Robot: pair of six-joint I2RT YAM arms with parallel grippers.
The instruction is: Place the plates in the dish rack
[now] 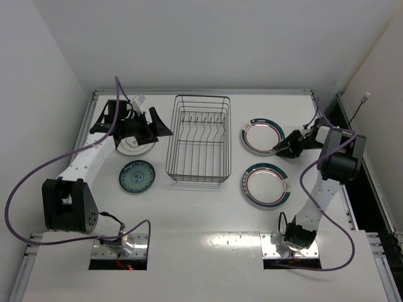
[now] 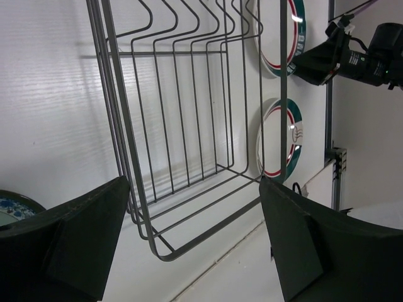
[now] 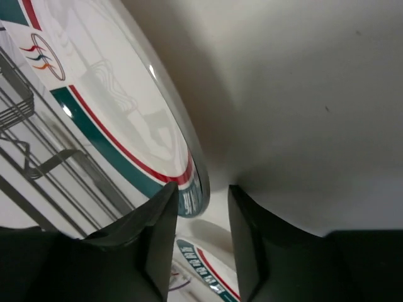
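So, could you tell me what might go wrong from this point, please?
The right claw straddles only the very edge of the far ringed plate; such a shallow bite may let it slip or swing on lifting. If it drops, it could strike the second ringed plate lying just nearer. The left claw hangs open beside the dish rack, so both arms could crowd each other there.

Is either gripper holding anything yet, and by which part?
Left gripper: nothing, open. Right gripper straddles the right rim of the far ringed plate; whether it grips cannot be told.
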